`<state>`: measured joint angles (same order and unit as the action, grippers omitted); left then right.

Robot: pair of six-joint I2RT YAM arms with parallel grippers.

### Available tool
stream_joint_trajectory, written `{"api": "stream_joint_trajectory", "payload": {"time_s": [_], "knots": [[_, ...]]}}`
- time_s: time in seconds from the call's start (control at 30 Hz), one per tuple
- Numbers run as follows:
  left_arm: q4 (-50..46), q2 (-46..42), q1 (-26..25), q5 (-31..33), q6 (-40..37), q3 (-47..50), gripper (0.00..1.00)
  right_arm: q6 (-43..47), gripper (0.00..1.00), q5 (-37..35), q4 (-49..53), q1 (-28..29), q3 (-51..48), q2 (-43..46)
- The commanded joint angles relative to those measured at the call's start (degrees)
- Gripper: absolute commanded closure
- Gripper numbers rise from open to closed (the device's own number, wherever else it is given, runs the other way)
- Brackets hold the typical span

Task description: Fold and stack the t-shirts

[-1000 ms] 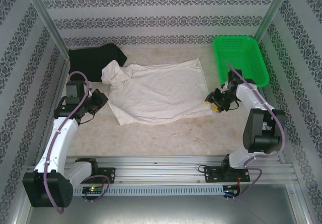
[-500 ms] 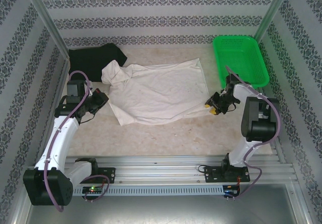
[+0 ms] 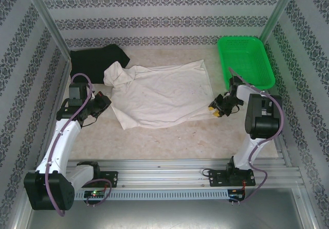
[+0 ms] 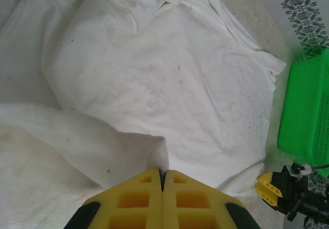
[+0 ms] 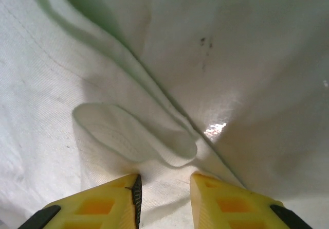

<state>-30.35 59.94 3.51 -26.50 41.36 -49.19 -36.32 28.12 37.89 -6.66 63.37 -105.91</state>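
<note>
Seemingly to spread the cream shirt (image 3: 164, 95), left pincer (image 4: 162, 174) clamps its edge shut; right pincer (image 5: 164, 181) straddles the hem, half-open.

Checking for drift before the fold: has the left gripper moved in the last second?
No. The left gripper stays put, same gap from the black t-shirt.

No text, label, brand, number or sign could be read anywhere; the walls (image 3: 154, 13) bore only a repeating ornamental pattern.
</note>
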Motion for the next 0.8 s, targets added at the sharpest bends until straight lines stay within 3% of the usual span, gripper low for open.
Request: {"api": "stream_joint_trajectory", "payload": {"time_s": [0.0, 0.43, 0.77], "knots": [[1.3, -1.2, 0.4, 0.1, 0.0, 0.5, 1.00, -0.5, 0.67, -0.4, 1.2, -0.6, 0.2, 1.0], [1.1, -1.8, 0.4, 0.3, 0.2, 0.7, 1.00, 0.2, 0.66, 0.6, 4.0, -0.6, -2.1, 6.7], [1.0, -2.5, 0.4, 0.4, 0.4, 1.3, 1.00, 0.3, 0.65, 0.9, 2.2, -0.5, -4.1, 5.2]]}}
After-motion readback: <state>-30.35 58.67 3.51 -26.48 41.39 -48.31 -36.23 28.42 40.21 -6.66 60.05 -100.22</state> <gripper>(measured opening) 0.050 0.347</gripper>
